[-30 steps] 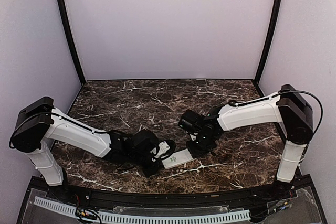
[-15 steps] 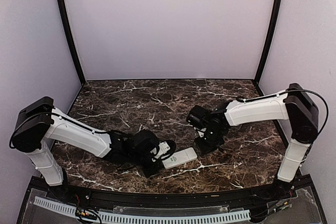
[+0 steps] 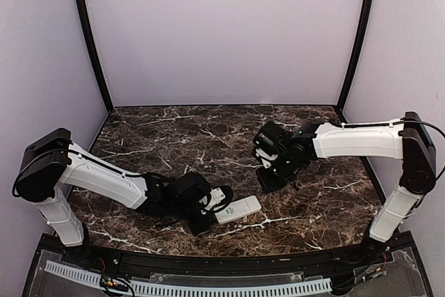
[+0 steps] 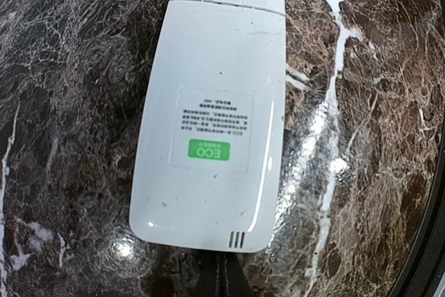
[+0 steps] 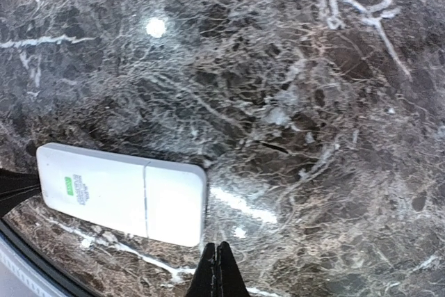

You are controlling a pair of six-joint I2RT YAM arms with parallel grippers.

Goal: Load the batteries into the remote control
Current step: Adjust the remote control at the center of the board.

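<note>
The white remote control [image 3: 238, 209] lies back up on the marble table, its cover seam closed; it also shows in the left wrist view [image 4: 215, 109] and the right wrist view [image 5: 122, 193]. A green ECO label sits on its back. My left gripper [image 3: 211, 216] is shut, its tips [image 4: 221, 273] at the remote's near end, holding nothing. My right gripper [image 3: 268, 181] is shut and empty, above the table and apart from the remote's cover end [image 5: 217, 259]. No batteries are in view.
The dark marble table [image 3: 208, 137] is bounded by lilac walls at the back and sides and a black rail [image 3: 222, 259] along the near edge. The remote lies close to that near edge.
My right gripper has pulled away from the remote's right end, moving up and back to the right. The remote and the left arm have stayed in place.
</note>
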